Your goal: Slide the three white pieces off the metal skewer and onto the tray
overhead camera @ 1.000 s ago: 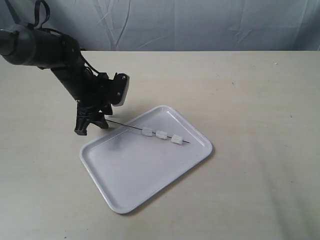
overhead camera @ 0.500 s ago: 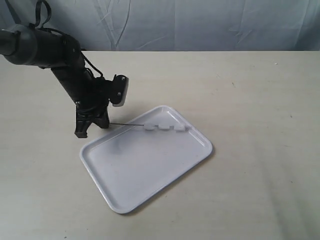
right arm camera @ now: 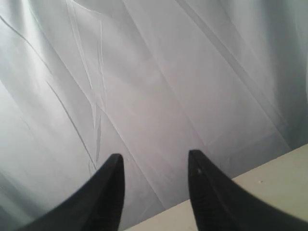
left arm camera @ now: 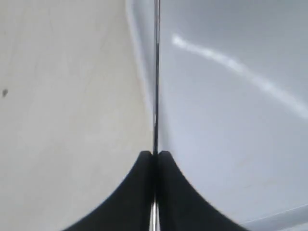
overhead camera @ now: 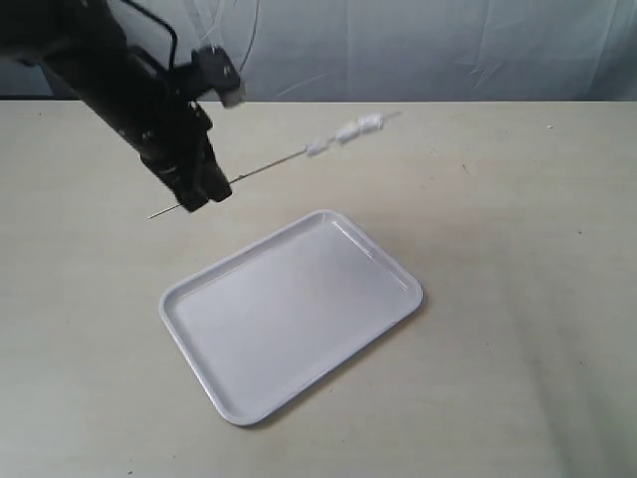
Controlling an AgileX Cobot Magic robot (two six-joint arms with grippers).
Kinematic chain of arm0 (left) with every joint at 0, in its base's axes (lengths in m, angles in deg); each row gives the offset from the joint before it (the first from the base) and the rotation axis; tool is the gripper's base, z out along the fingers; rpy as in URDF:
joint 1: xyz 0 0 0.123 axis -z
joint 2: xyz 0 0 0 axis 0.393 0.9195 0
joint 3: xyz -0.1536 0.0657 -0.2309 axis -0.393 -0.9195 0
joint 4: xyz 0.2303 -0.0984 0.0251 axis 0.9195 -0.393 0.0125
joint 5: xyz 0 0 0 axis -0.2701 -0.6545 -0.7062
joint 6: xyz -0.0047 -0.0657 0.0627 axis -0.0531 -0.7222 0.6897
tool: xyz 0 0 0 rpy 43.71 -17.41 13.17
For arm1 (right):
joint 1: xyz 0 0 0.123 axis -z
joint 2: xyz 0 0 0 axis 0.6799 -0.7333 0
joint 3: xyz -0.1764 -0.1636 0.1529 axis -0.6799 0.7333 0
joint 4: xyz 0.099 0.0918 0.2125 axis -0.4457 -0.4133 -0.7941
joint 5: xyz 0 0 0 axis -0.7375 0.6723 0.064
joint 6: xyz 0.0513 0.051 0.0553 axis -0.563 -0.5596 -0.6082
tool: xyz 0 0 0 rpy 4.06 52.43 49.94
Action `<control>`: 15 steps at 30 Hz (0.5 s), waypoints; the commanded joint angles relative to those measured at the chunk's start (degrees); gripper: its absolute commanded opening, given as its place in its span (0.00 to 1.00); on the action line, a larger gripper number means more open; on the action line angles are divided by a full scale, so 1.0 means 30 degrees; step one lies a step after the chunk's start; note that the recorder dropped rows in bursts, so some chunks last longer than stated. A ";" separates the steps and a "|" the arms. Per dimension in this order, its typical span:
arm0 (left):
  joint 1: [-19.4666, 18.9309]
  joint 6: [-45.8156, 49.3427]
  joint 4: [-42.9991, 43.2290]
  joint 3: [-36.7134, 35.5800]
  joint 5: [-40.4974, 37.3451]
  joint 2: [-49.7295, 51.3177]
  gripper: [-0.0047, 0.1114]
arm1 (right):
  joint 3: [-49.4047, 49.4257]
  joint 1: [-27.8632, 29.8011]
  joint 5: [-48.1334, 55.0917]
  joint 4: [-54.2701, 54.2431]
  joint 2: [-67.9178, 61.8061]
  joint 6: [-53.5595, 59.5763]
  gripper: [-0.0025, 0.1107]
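Metal skewer point(overhead camera: 269, 167): held in the air above the table point(overhead camera: 518, 219), slanting up from the grip to its far tip, with a short tail poking out behind the grip.
Three white pieces point(overhead camera: 345, 132): threaded close together near the raised far tip, none off yet. In the exterior view they look past the tray's far edge rather than over it.
Tray point(overhead camera: 239, 414): flat on the table with nothing in it, lying below and in front of the rod.
Left gripper point(overhead camera: 202, 191): pinched tight on the skewer near its back end. The wrist view shows the two black fingers point(left arm camera: 125, 192) meeting on the rod with no gap.
Left arm pose: raised and reaching in from the left, wrist angled so the rod points up and away toward the cloth backdrop point(overhead camera: 448, 50).
Right gripper point(right arm camera: 154, 161): jaws apart with nothing between them, facing the cloth. It is out of the exterior view.
Risk, aim: a piece pushed off now would likely drop on the table, since the tip seems to hang clear of the tray.
Risk, tilt: with the tip high, the pieces would tend to creep toward the grip, not off the end.
Risk, grip: the rod is thin and held at one end only, so a push from the other arm could make it pivot or slip in the pinch.
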 commanded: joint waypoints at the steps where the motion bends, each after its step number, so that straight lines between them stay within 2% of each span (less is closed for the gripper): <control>1: 0.0066 -0.2832 -0.5649 0.0004 -0.4339 -0.3314 0.04 | -0.0056 -0.0107 -0.0577 0.0799 0.0070 -0.2492 0.39; 3: 0.0066 -0.4057 -0.6285 -0.0299 -0.5495 -0.4941 0.04 | -0.0944 -0.0107 0.0484 0.2216 0.0070 -0.3273 0.39; 5: 0.0106 -0.5423 -0.6022 -0.0773 -0.5495 -0.6575 0.04 | -0.2161 -0.0107 0.1352 0.3208 -0.0012 -0.3771 0.39; 9: 0.0106 -0.8341 -0.4298 -0.1827 -0.5495 -0.9897 0.04 | -0.3983 -0.0107 0.1428 0.3255 -0.1122 -0.4109 0.39; 12: 0.0106 -1.1945 -0.2279 -0.2730 -0.5495 -1.1555 0.04 | -0.5474 -0.0150 0.1614 0.3255 -0.3115 -0.5118 0.39; 15: 0.0106 -1.4904 -0.1221 -0.4278 -0.5495 -1.2842 0.04 | -0.7113 -0.1050 0.2460 0.3255 -0.5750 -0.5436 0.39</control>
